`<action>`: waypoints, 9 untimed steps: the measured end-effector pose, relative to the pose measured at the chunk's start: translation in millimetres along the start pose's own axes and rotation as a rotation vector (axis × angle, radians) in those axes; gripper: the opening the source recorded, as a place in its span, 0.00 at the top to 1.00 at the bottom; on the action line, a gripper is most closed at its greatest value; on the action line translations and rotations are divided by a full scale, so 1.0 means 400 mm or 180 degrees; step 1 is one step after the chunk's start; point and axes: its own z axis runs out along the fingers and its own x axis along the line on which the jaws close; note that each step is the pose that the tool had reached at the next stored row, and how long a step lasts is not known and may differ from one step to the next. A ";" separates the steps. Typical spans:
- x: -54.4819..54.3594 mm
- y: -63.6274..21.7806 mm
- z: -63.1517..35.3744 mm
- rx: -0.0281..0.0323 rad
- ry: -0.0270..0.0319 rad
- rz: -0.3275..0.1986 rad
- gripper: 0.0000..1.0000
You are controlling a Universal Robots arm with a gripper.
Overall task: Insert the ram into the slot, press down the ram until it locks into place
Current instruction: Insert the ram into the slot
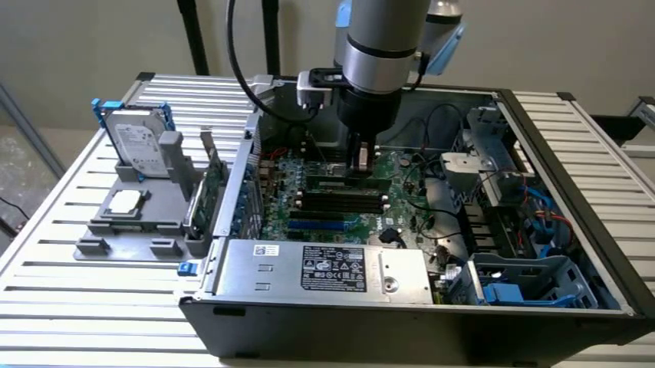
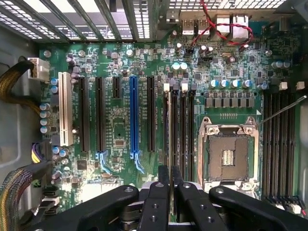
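In the exterior view an open computer case point(image 1: 578, 253) sits on a slatted tabletop point(image 1: 61, 307). It holds a green motherboard point(image 1: 307, 172), a labelled power supply point(image 1: 322, 268) along its near wall, and a blue-and-grey drive cage point(image 1: 532, 280) toward the exterior view's right. On the exterior view's left, a grey fixture point(image 1: 113, 226) carries a hard drive point(image 1: 138, 146) standing tilted, a square processor chip point(image 1: 125, 202) lying flat, and a green card point(image 1: 212, 192) on edge. The robot arm point(image 1: 379, 54) reaches straight down into the case, its jaws low over the black memory sockets point(image 1: 333, 201).

In the wrist view the jaws are clenched to a narrow gap on the ram point(image 2: 170, 130), seen edge-on as a thin pale line. It runs along the slot point(image 2: 168, 115), the memory socket nearest the PCIe sockets, between the blue slot point(image 2: 134, 118) and the CPU socket point(image 2: 228, 154). Whether the ram is seated in the slot cannot be told.
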 end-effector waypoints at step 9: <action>-0.003 -0.001 0.041 0.0000 0.0000 0.0005 0.87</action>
